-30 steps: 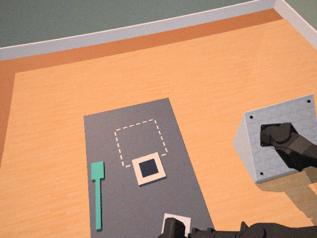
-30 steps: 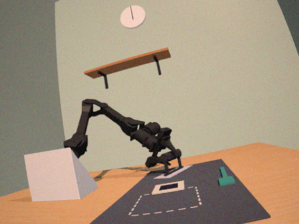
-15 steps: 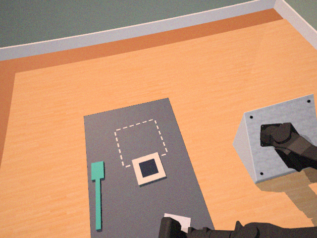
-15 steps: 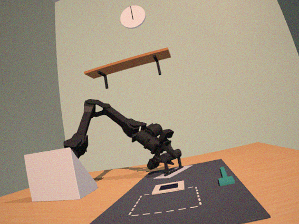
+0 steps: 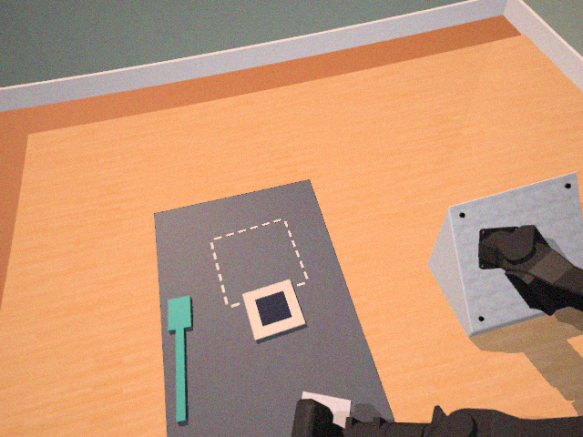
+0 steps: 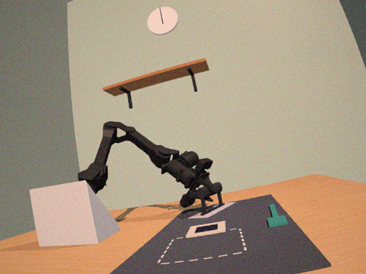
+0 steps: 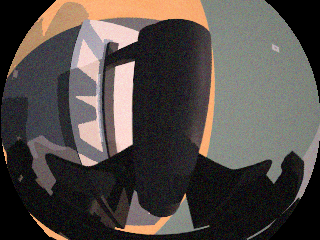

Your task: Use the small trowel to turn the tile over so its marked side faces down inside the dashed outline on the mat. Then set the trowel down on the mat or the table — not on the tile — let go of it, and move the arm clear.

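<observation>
The tile [image 5: 273, 308] [image 6: 205, 228] lies flat on the dark mat [image 5: 226, 381] [image 6: 288, 256], marked side up, showing a dark square. It covers part of the near edge of the dashed outline [image 5: 212, 244] [image 6: 207, 257]; most of it lies outside. The small trowel, with a whitish flat blade [image 5: 339, 405] [image 6: 197, 215] [image 7: 125, 110] and a thick dark handle [image 5: 310, 418] [image 7: 172, 100] on posts, stands at the mat's arm-side end, blade low on or just over the mat. My gripper [image 6: 203, 191] [image 7: 159, 146] is shut on the handle. The fingertips are hard to make out, dark against dark.
A teal flat tool [image 5: 179, 367] [image 6: 277, 220] with a square head lies along the mat's edge, across the tile from my arm's base. The arm stands on a pale block [image 5: 452, 272] [image 6: 63, 214] beside the mat. A shelf [image 6: 157, 77] and a clock [image 6: 168, 18] hang on the wall behind.
</observation>
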Robot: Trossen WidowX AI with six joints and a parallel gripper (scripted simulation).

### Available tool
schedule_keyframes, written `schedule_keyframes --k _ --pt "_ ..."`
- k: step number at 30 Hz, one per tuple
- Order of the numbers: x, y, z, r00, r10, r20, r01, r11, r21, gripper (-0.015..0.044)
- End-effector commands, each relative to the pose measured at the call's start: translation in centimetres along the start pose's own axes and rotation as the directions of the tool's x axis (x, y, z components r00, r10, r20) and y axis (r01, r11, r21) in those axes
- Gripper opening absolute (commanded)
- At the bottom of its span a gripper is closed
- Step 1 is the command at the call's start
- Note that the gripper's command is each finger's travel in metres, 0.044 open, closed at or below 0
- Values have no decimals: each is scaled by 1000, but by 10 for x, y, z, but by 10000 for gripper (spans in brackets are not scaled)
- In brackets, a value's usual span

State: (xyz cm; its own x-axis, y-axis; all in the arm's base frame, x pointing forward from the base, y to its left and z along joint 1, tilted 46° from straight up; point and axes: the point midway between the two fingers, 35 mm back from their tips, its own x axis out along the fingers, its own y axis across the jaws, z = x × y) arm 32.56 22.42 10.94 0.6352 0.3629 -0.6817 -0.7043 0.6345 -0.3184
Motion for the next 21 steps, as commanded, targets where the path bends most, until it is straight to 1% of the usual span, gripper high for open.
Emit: schedule_keyframes --k 1,3,4,13,17,21 --pt "0 0 0 1000 0 1 0 1000 -2 35" --pt "0 0 0 1000 0 1 0 1000 -2 22" --pt "0 -1 0 1000 0 1 0 1000 -2 0" --pt "-37 -45 0 1000 -1 -1 1 1000 -2 0" --pt "-38 -46 0 1000 -1 1 1 1000 -3 0" --pt "-23 -51 -9 999 18 49 -17 1000 -18 0"
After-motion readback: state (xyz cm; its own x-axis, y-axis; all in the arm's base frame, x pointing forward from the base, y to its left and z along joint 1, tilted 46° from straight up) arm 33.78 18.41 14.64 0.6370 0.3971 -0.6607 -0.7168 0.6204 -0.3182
